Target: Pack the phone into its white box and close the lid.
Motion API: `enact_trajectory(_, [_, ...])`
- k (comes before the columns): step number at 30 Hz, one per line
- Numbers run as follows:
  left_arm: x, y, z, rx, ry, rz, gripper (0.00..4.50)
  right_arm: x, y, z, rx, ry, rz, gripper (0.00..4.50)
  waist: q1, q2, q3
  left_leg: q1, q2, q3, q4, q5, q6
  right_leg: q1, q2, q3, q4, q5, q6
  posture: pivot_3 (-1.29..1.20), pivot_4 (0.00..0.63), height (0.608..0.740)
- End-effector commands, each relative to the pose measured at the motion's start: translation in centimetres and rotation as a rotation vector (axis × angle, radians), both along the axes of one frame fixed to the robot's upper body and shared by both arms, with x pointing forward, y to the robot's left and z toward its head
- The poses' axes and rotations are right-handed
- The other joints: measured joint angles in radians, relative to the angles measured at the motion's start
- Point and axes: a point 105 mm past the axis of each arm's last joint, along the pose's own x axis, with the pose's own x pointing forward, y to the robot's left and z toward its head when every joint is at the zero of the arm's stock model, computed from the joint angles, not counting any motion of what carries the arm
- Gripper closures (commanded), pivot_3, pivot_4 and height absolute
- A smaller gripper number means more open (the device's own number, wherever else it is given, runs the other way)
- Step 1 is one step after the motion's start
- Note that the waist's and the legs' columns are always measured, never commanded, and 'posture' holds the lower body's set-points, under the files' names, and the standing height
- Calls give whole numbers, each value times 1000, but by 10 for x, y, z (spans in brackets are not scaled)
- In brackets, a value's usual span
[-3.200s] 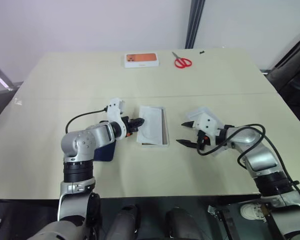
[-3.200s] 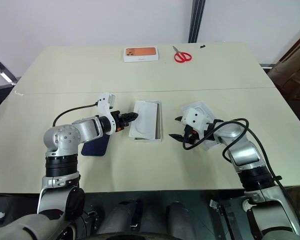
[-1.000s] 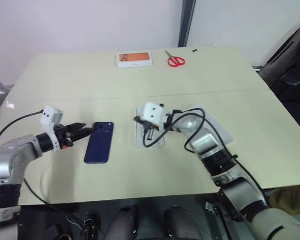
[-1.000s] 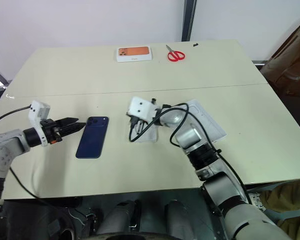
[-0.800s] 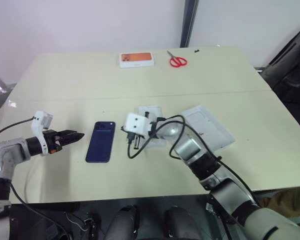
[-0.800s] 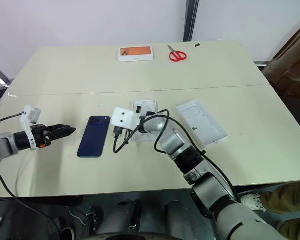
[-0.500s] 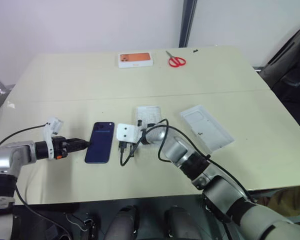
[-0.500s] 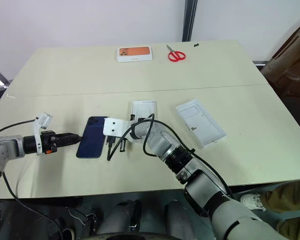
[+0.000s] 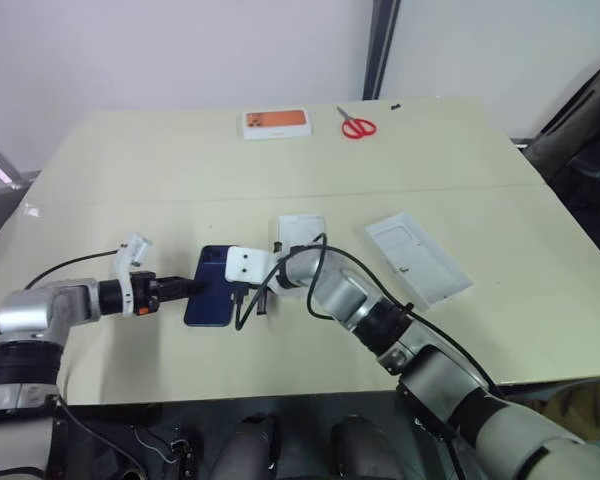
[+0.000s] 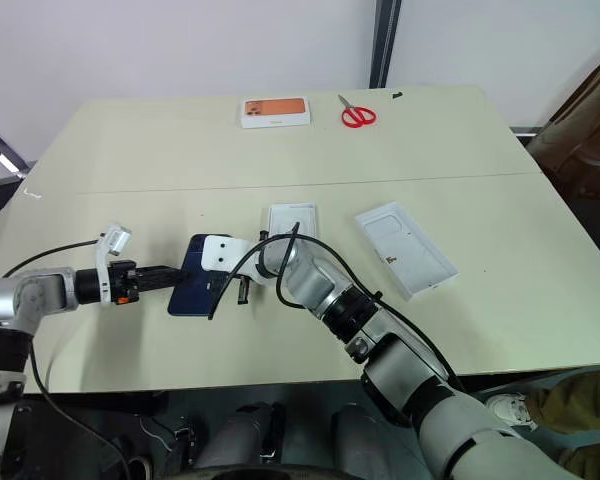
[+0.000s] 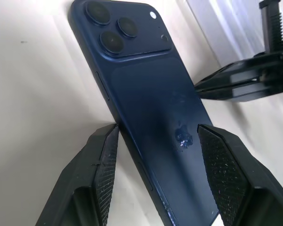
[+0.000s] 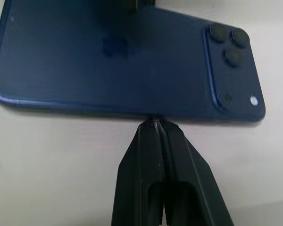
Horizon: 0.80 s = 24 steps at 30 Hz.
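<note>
The dark navy phone (image 9: 208, 290) lies back-up on the table, camera cluster at its far end. My left gripper (image 9: 188, 287) reaches it from the left and is open. In the left wrist view its fingers (image 11: 104, 165) stand on either side of the phone (image 11: 146, 103). My right gripper (image 9: 252, 298) is shut, and its joined fingertips (image 12: 155, 125) touch the long edge of the phone (image 12: 108, 61) on the right. The white box (image 9: 302, 226) lies just right of the phone, partly behind my right arm. Further right, the lid (image 9: 420, 258) lies inside-up.
A white-and-orange flat box (image 9: 275, 122) and red scissors (image 9: 358, 127) lie at the table's far edge. A black cable runs from each wrist across the table near the phone.
My right gripper has swung left from over the white box to the phone's right edge. My left gripper has moved right until its fingers straddle the phone.
</note>
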Motion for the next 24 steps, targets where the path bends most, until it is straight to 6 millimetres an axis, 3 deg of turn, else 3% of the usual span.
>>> enact_trajectory(1, [-14,-36,-21,-100,135,-90,1702,-3,5,0,-1,-3,23,4399,7,1,-1,0,0,0,0,0,0,0,0,0,0,0,0,0,150,734])
enact_trajectory(9, [-6,-51,-7,-188,141,-82,1702,-1,0,-2,-6,-6,15,4399,18,1,-1,0,-1,0,1,0,0,1,-1,0,0,0,0,0,150,734])
enact_trajectory(14, [-3,-54,-1,-146,129,-97,1702,0,-1,-2,-3,-3,6,4399,18,0,-1,0,-1,0,1,0,0,1,-1,0,-1,0,0,0,150,734])
enact_trajectory(24, [13,-67,27,-186,80,-73,1702,0,-2,-3,-7,-5,9,4399,19,0,-1,0,-1,-1,1,0,0,1,-1,0,-1,0,0,0,150,734])
